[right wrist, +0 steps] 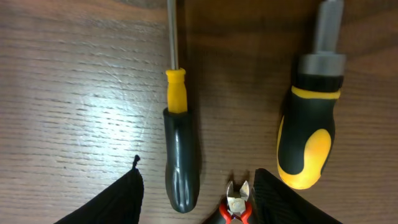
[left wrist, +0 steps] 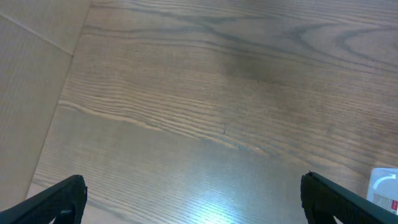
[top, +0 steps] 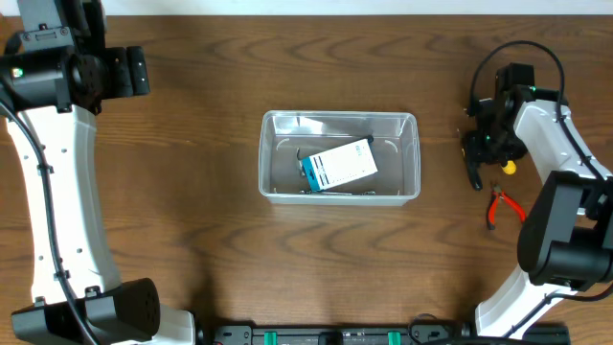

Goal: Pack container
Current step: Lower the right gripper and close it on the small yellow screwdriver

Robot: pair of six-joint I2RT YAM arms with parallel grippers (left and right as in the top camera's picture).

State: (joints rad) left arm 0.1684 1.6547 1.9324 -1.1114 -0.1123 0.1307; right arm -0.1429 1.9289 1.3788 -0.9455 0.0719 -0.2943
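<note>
The container (top: 410, 153) is a clear plastic tub at the table's middle, with a blue-and-white box (top: 338, 165) lying inside. My right gripper (top: 476, 158) hovers at the right, open and empty. In the right wrist view its fingers (right wrist: 198, 180) straddle the handle end of a slim black screwdriver with a yellow collar (right wrist: 180, 149). A fat black-and-yellow screwdriver (right wrist: 308, 137) lies beside it. The tips of red-handled cutters (right wrist: 236, 200) show between the fingers. My left gripper (top: 132, 72) is at the far left, open and empty (left wrist: 193, 182) over bare wood.
The red-handled cutters (top: 500, 206) lie on the table right of the container, just in front of the screwdrivers (top: 509, 166). A pale object (left wrist: 384, 186) shows at the right edge of the left wrist view. The table is dark wood.
</note>
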